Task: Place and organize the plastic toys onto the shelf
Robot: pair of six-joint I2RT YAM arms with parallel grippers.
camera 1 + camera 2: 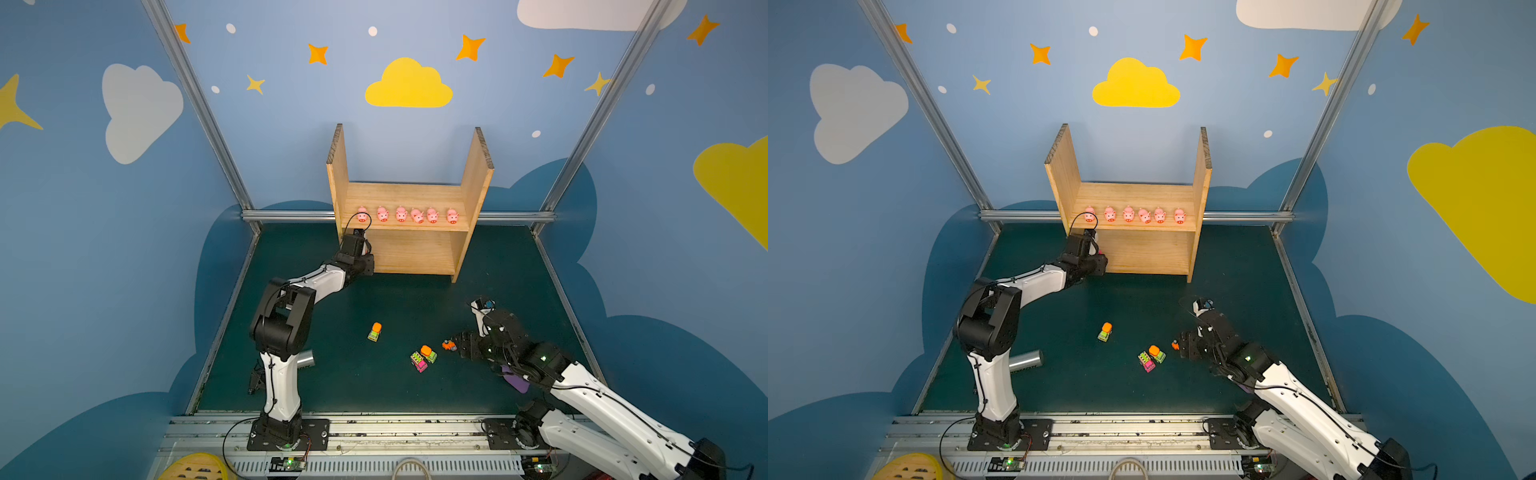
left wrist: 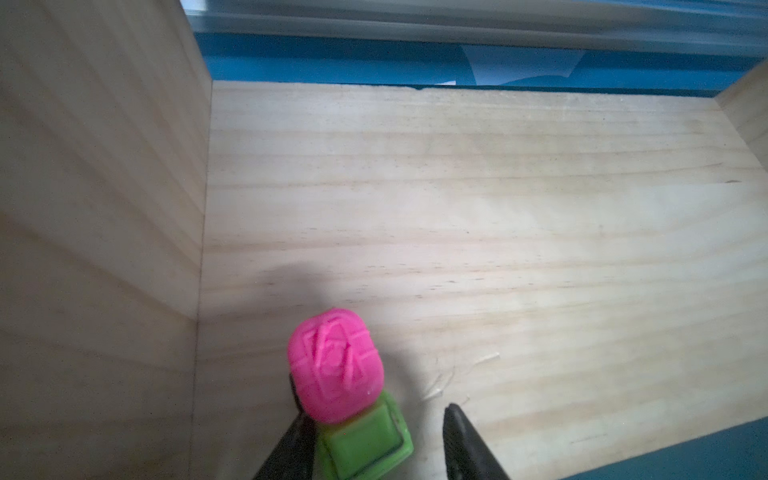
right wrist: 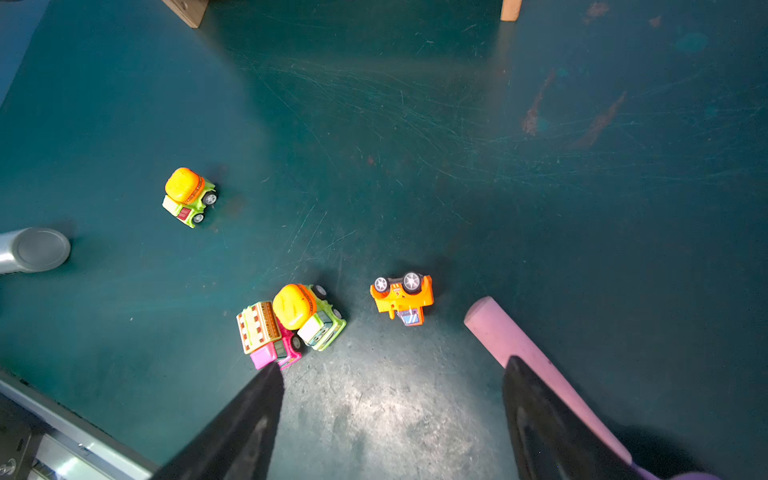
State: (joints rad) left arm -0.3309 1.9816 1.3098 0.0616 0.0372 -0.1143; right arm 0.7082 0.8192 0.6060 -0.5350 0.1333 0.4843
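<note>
The pine shelf (image 1: pixel 409 193) stands at the back of the table, with several pink pigs (image 1: pixel 401 214) in a row on its upper board. My left gripper (image 2: pixel 376 415) reaches into the lower compartment by the left side panel. A pink-and-green toy vehicle (image 2: pixel 336 365) rests on the lower board (image 2: pixel 498 249); one finger touches it and the other stands apart, so the gripper is open. My right gripper (image 3: pixel 392 365) hovers open and empty over the table, just short of an orange vehicle (image 3: pixel 402 297). A lime truck (image 3: pixel 309 313), a pink truck (image 3: pixel 268 334) and another lime truck (image 3: pixel 189 195) lie on the table.
A silver cylinder (image 1: pixel 306 358) lies behind the left arm's base. A purple scoop with a pink handle (image 3: pixel 519 345) lies beside my right gripper's finger, partly under the right arm (image 1: pixel 515 382). Metal rails edge the green table (image 1: pixel 374 386).
</note>
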